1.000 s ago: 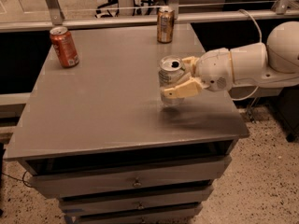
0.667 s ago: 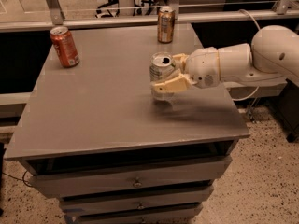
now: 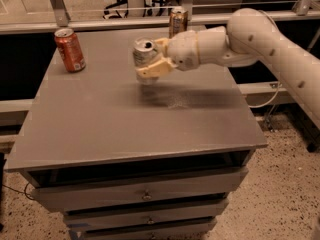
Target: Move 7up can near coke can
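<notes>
**The gripper (image 3: 151, 59) is clasping the 7up can (image 3: 144, 48) over the rear middle of the table, with the coke can waiting at the back left.**

The cream fingers (image 3: 153, 72) are pinching the can from the side, probably so that it is staying upright with its pull-tab top facing up. It seems to be hanging just above the surface, though contact is hard to rule out. The white arm (image 3: 272, 41) is reaching in from the right. The coke can (image 3: 70, 50) is standing well apart to the left near the table's corner, so most of the gap is probably still to be crossed. A brown-gold can (image 3: 178, 20) is sitting at the rear edge, just behind the gripper. The grey tabletop (image 3: 125, 129) is lying flat above stacked drawers (image 3: 145, 196), on a speckled floor (image 3: 285, 184), with a metal rail (image 3: 110, 23) running behind.
</notes>
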You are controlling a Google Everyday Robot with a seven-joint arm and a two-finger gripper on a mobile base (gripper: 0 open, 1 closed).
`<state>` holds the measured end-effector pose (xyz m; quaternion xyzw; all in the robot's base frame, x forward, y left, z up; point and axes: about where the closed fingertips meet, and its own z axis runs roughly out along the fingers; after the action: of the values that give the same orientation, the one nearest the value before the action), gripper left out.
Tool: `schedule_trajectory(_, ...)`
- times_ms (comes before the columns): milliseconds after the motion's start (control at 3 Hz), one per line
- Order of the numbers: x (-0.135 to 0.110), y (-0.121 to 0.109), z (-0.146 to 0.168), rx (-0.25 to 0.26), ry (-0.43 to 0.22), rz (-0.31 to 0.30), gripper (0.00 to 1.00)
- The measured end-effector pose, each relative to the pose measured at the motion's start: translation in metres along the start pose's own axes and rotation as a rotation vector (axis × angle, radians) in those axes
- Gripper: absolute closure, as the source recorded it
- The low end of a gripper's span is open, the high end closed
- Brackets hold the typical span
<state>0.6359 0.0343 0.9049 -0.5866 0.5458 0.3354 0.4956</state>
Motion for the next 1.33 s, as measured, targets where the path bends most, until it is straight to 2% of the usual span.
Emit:
schedule_trajectory(333, -0.021, -0.031, 0.043, -0.036, -0.026, -0.045, 1.0)
schedule_trajectory(667, -0.035, -0.048, 0.089, -0.07, -0.036, -0.066, 1.0)
schedule_trajectory(1000, -0.035, -0.06, 0.123, -0.086, -0.04, -0.041, 1.0)
schedule_trajectory(1333, -0.026, -0.073, 0.15, -0.065, -0.031, 0.021, 1.0)
